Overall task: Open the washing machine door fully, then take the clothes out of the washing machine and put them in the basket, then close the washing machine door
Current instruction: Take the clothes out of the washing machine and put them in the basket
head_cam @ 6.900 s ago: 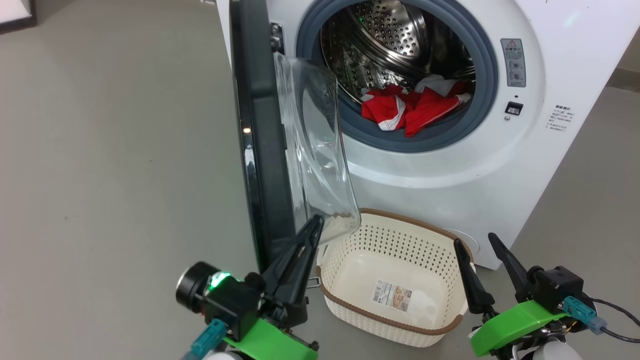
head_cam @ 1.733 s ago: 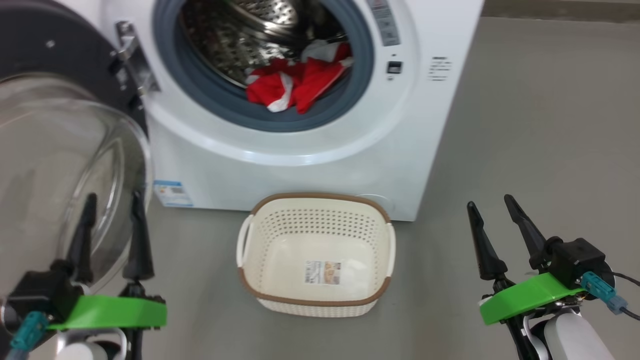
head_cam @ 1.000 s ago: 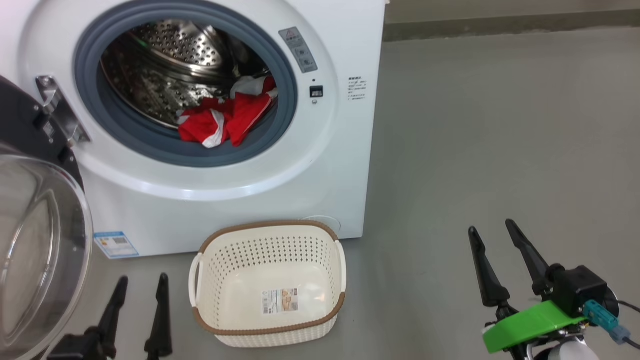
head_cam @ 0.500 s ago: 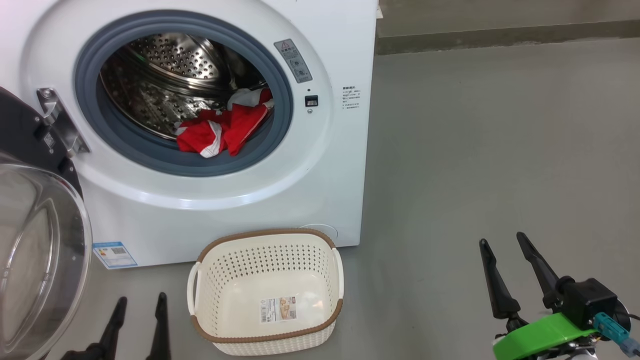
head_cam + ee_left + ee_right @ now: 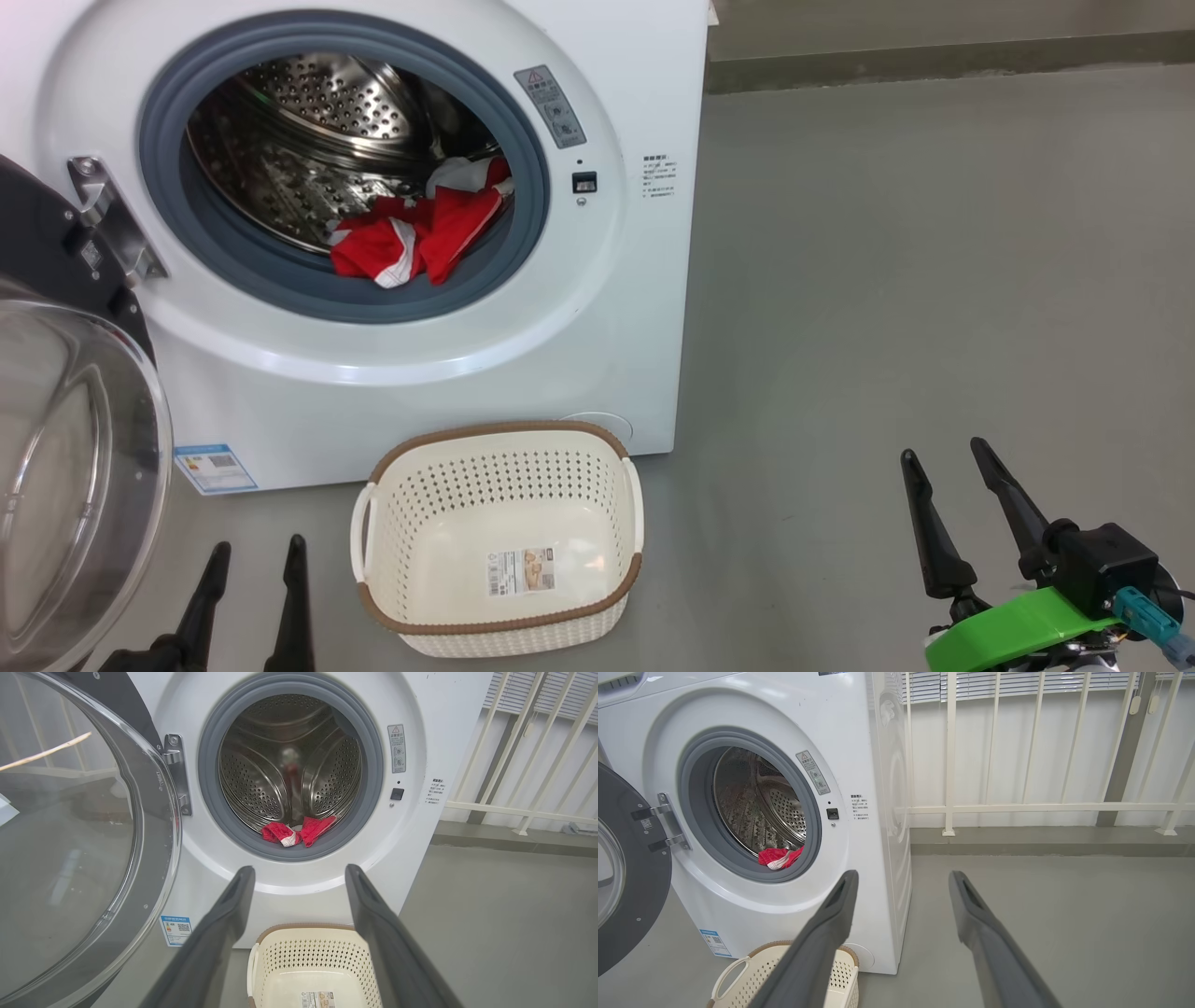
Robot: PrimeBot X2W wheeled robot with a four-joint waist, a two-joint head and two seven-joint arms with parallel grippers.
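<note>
From the head view, one washing machine [image 5: 597,355] takes up the upper left of the frame, and its single door [image 5: 65,448] hangs swung wide open at the left edge, with the glass bowl facing outward. One heap of red clothes [image 5: 411,238] with white trim lies at the lower right of the drum opening; I cannot tell how many garments are in it. One basket [image 5: 504,431] stands on the grey floor [image 5: 934,280] just in front of the machine, at lower centre, with only a paper label [image 5: 520,571] on its bottom. The left gripper [image 5: 259,551] pokes up at the lower left and the right gripper [image 5: 944,452] at the lower right, each with two dark fingers spread apart and holding nothing.

In the left wrist view, the two fingers stand wide apart from the bottom edge. The basket sits between them at the bottom, the clothes lie on the drum's lower lip at centre, and the door fills the left side.

In the right wrist view, the two fingers are again spread and hold nothing. The machine is at left with the clothes inside it, the basket is at the lower left corner, and one white railing [image 5: 1041,807] runs across the upper right.
</note>
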